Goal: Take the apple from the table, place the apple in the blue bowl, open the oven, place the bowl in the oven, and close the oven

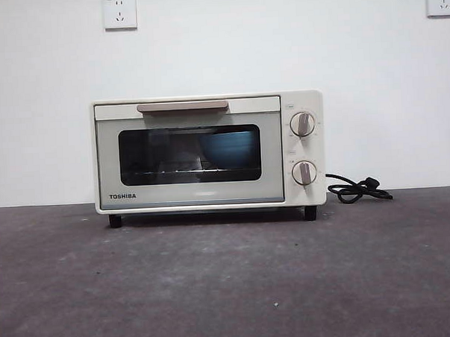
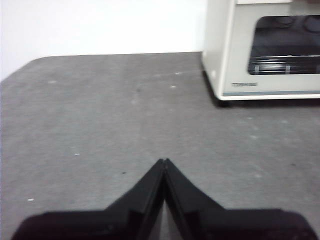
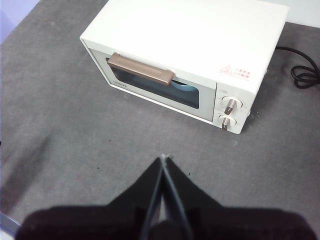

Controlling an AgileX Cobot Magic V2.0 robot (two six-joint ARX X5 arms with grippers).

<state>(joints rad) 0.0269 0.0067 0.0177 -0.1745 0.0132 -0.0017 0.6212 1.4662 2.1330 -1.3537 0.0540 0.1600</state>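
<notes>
The cream-white oven [image 1: 208, 152] stands at the back of the dark grey table [image 1: 230, 280] with its door closed and its beige handle [image 1: 183, 107] up. Through the dark window the blue bowl [image 1: 229, 149] shows on the rack inside. The apple is hidden from every view. My left gripper [image 2: 164, 161] is shut and empty, low over the table off the oven's [image 2: 265, 50] left front corner. My right gripper [image 3: 163, 158] is shut and empty, high above the table in front of the oven [image 3: 190, 55], where a sliver of the bowl [image 3: 179, 87] shows behind the glass.
A black power cord with plug [image 1: 358, 189] lies coiled on the table to the oven's right, also in the right wrist view as the cord [image 3: 302, 75]. Two wall sockets [image 1: 119, 12] sit high on the white wall behind.
</notes>
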